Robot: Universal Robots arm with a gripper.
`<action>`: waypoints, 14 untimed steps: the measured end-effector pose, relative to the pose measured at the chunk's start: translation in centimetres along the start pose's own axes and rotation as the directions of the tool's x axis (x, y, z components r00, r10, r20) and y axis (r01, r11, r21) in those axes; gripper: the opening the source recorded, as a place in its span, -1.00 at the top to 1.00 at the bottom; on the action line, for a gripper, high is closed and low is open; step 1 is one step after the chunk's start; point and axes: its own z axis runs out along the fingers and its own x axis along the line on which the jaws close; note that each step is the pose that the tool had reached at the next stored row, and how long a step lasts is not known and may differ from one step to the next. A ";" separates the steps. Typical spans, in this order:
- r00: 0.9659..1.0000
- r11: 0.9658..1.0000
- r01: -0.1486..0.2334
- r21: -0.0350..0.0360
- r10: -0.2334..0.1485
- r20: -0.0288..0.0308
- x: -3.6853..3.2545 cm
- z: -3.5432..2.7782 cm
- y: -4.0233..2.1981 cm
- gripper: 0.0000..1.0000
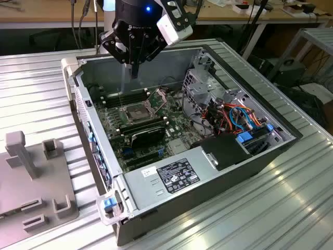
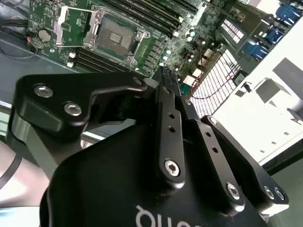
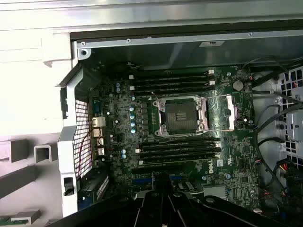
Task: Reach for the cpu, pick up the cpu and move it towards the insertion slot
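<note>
Cpu: the small thin square plate is hidden. From the way the jaws meet high over the case, I judge it to be nipped between their black tips, but I cannot be sure.
Jaws: the black gripper (image 1: 134, 73) of the single arm is closed tip to tip, with no gap to be seen.
Insertion slot: the square socket with a shiny metal frame and dark centre (image 1: 136, 112) sits on the green board, towards the far wall of the open grey metal computer case (image 1: 145, 182).
Key relation: in the exterior view the jaws hang well above the socket, near the case's far wall and about in line with it. In the first wrist view the socket lies beyond the tips, past a bank of long black memory slots (image 3: 180, 146).
Axis: the socket and its hinged metal plate (image 3: 222, 111) lie side by side in a line that runs along the memory slots.
Socket contents: the dark centre looks bare and the plate is swung open off it.
Case contents: the board, a black card with a curved shroud (image 1: 148, 136), a drive cage and coloured cables.
Desk: the ribbed metal desk (image 1: 291, 208) carries the case, and a grey fixture tray (image 1: 31, 177) sits towards the exterior view's left edge.
</note>
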 end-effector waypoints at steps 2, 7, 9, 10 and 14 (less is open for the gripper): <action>1.000 1.000 0.000 0.000 0.000 0.000 0.00 0.00 0.00 0.79; 1.000 1.000 0.000 0.000 0.000 0.000 0.06 0.00 0.00 0.79; 1.000 1.000 0.000 0.000 0.000 0.000 0.29 -0.02 -0.02 0.79; 1.000 1.000 0.000 0.000 0.000 0.000 0.40 -0.01 -0.03 0.79; 1.000 1.000 0.000 0.000 0.000 0.000 1.02 -0.01 -0.08 0.79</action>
